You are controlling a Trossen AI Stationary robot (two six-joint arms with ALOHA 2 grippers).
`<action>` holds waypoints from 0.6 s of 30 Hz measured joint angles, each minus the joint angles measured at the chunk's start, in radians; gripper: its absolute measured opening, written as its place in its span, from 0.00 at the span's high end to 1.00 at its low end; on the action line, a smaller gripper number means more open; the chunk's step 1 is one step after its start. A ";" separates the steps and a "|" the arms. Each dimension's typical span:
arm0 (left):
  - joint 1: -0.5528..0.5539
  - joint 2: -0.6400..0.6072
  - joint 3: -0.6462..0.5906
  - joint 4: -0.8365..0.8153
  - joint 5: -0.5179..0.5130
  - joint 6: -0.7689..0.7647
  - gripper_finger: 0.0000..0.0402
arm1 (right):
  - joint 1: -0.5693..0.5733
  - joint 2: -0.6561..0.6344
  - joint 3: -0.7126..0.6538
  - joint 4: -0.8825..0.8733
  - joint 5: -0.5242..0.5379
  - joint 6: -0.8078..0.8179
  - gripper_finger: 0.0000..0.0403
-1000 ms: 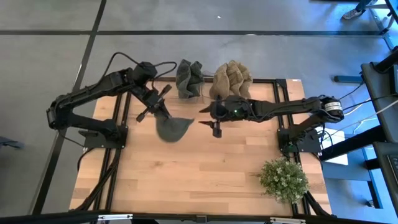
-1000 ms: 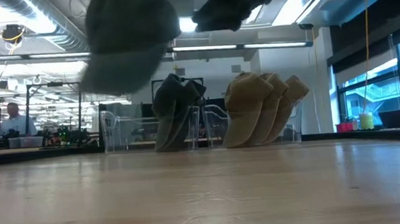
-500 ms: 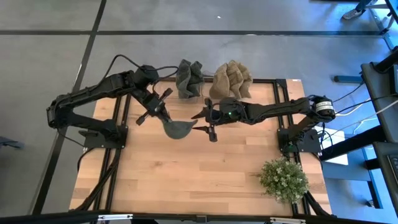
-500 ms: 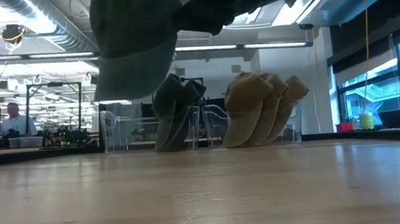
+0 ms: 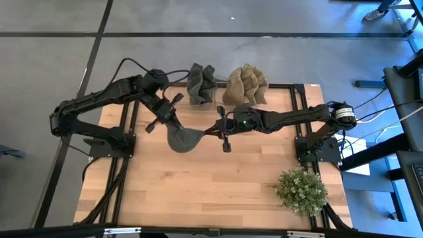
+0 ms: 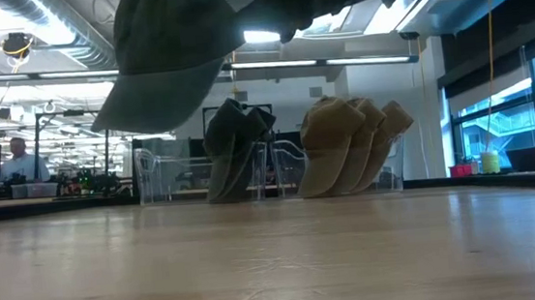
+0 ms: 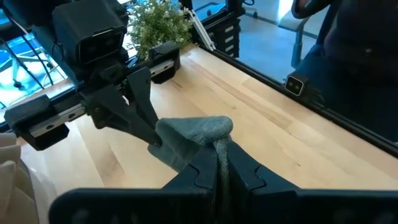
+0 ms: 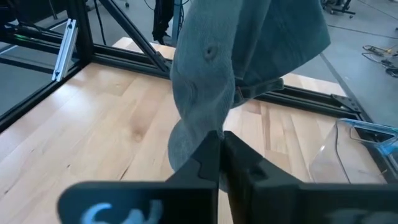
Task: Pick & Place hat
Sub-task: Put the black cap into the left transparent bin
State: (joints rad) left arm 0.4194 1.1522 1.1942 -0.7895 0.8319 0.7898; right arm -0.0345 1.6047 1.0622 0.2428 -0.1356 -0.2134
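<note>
hat: grey cap (image 5: 185, 139), held up off the table (image 5: 198, 192), over its back half, nearer the back edge than the front; in the low view it hangs high with the brim (image 6: 152, 102) tilted down.
my left gripper: (image 5: 173, 125) over the back-left part of the table, clenched on the hat; wrist view shows the grey cloth (image 7: 196, 134) pinched between my two fingers.
my right gripper: (image 5: 215, 130) just beside the hat on its right side, jaws clamped on the hat's edge; right wrist view has the fabric (image 8: 205, 74) running down into my closed fingers.
both arms: reach in from the left and right sides and meet at the hat near the middle of the back half.
grey hat stack: (image 5: 201, 82) at the back edge, left of centre, standing upright.
tan hat stack: (image 5: 246, 84) at the back edge, just beside the grey stack on its right.
plant: (image 5: 301, 190) near the front-right corner, well apart from the hat.
room: person (image 6: 18, 160) far off behind the table in the low view.
</note>
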 joint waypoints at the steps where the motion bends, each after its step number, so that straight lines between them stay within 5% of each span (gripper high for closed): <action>1: 0.000 0.000 0.000 0.000 -0.002 0.000 0.99 | 0.000 0.000 0.000 0.000 0.000 0.000 0.97; 5: 0.000 0.000 0.000 0.014 -0.080 -0.021 0.99 | 0.000 0.000 0.000 0.000 0.000 0.023 0.95; 12: 0.000 0.000 -0.001 0.088 -0.606 -0.121 0.99 | -0.001 0.000 0.000 0.011 0.012 0.025 0.98; 18: -0.001 0.000 -0.002 0.191 -0.673 -0.173 0.99 | -0.001 -0.002 0.000 0.053 0.049 0.024 0.97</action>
State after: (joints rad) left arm 0.4187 1.1526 1.1923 -0.5985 0.1594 0.6172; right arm -0.0358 1.6032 1.0626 0.2956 -0.0871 -0.1894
